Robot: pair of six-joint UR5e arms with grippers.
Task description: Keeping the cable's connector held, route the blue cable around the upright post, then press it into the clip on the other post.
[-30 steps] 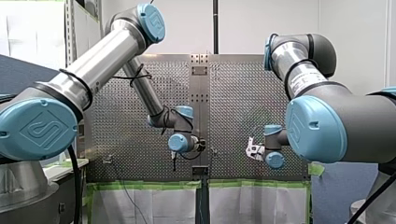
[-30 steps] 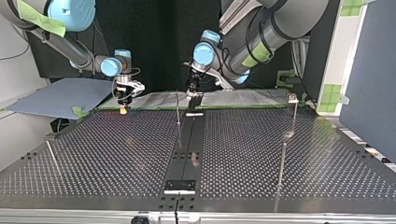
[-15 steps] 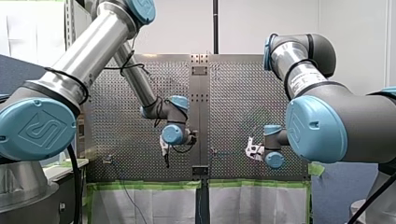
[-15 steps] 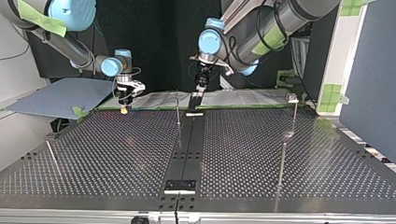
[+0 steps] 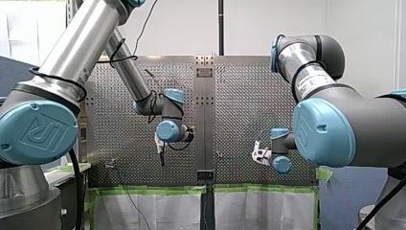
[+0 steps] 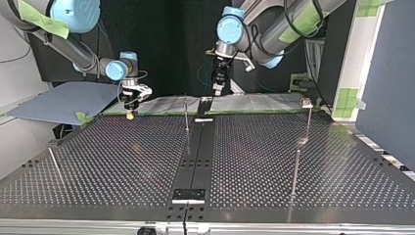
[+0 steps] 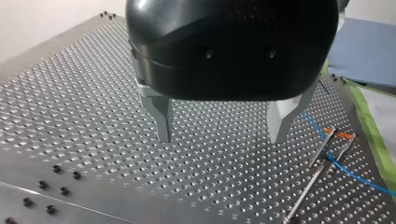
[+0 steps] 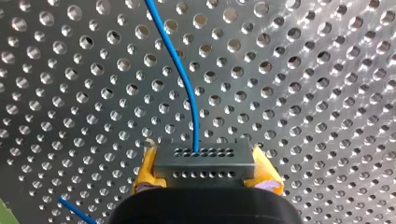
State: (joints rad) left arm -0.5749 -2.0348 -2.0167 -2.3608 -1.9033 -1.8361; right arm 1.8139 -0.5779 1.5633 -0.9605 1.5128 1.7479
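Reading across the front view, my left pincer (image 5: 162, 151) comes first. It hangs point-down above the tabletop (image 5: 239, 96), just left of the centre strip (image 5: 205, 120). In the left wrist view its metal fingers (image 7: 161, 119) are spread wide and released, with nothing between them and only bare perforated plate beneath. Off beside one finger the blue cable (image 7: 343, 167) lies on the plate and runs past the thin post (image 7: 321, 150), which carries a small orange mark. I cannot tell whether the cable touches the post. Right of the strip, my right pincer (image 5: 258, 155) sits low over the tabletop. In the right wrist view its yellow pads (image 8: 145, 173) are clenched on the connector (image 8: 205, 161), a small grey block with rows of holes, held square between them. The cable leaves the middle of the connector's face and curves away ahead over the holes. In the top view, where the sides are crossed, this pincer is near the tabletop's far edge at the view's left. The post stands between it and the strip. The clip post (image 6: 309, 120) stands well apart at the view's right, its top fitting too small to make out.
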